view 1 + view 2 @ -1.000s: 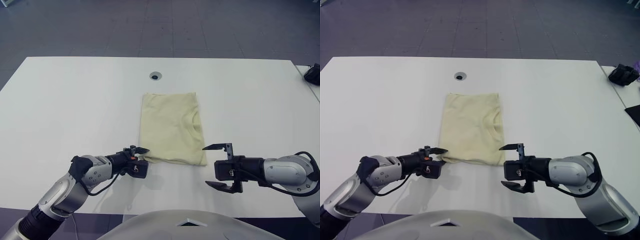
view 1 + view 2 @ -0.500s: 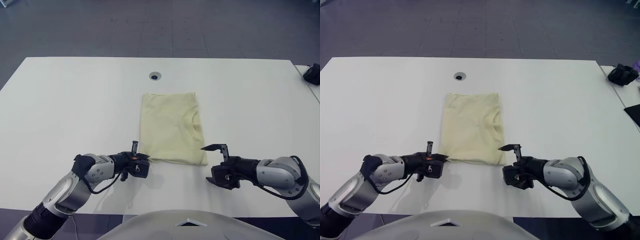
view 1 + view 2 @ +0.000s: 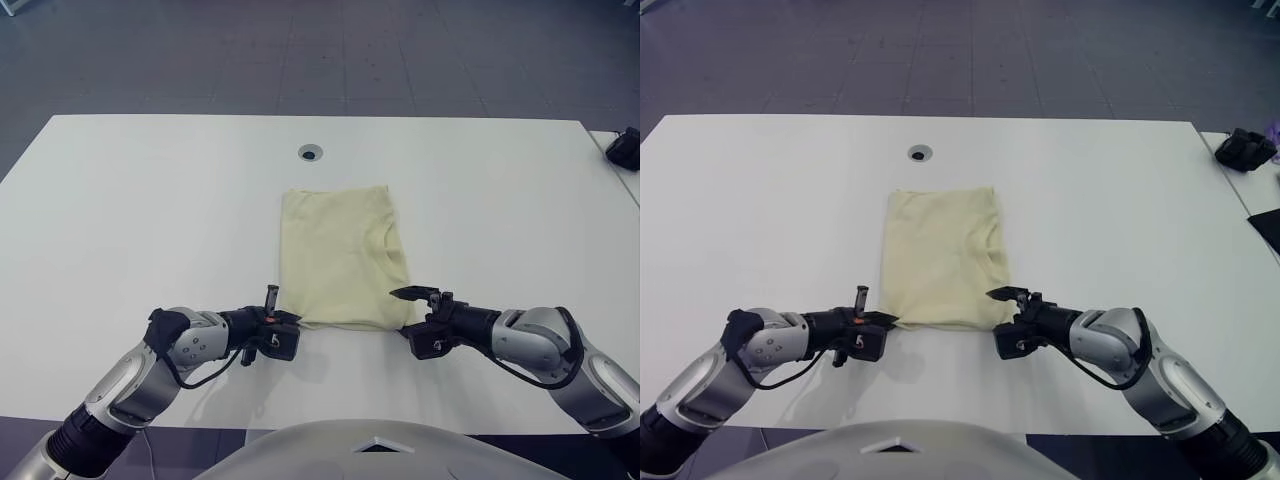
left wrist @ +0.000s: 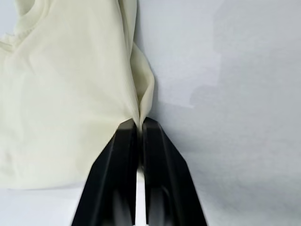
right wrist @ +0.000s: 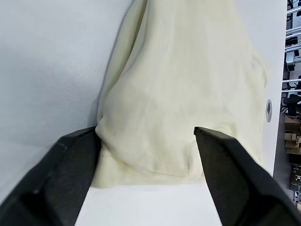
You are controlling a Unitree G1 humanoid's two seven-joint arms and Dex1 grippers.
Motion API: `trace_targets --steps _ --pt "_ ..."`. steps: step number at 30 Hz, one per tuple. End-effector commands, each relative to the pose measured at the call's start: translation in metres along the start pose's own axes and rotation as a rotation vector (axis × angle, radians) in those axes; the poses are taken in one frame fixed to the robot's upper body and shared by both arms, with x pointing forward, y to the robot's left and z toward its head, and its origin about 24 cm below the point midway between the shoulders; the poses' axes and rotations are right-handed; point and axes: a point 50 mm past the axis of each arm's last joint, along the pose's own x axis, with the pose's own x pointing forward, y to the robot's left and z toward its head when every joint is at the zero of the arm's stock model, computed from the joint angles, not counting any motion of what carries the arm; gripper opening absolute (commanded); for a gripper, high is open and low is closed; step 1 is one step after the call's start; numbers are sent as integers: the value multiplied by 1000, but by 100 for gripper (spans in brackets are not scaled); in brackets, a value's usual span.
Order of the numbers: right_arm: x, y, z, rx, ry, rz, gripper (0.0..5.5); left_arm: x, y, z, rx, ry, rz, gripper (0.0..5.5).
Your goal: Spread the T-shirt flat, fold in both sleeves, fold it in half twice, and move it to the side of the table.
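The left gripper was pinched tight on the near left corner of the folded T-shirt, fabric bunching at its fingertips. The right gripper was spread wide, its fingers straddling the near right corner. The shirt lay just ahead of both grippers, flat on the white table.
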Motion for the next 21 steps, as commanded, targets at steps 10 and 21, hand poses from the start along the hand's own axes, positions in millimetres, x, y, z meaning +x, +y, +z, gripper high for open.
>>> trace_targets --steps 10,21 --pt "-1 13 -8 18 33 92 113 0 -7 -3 -4 11 -65 0" --pt "-9 -10 3 91 -72 98 1 -7 4 7 -54 -85 -119 0"
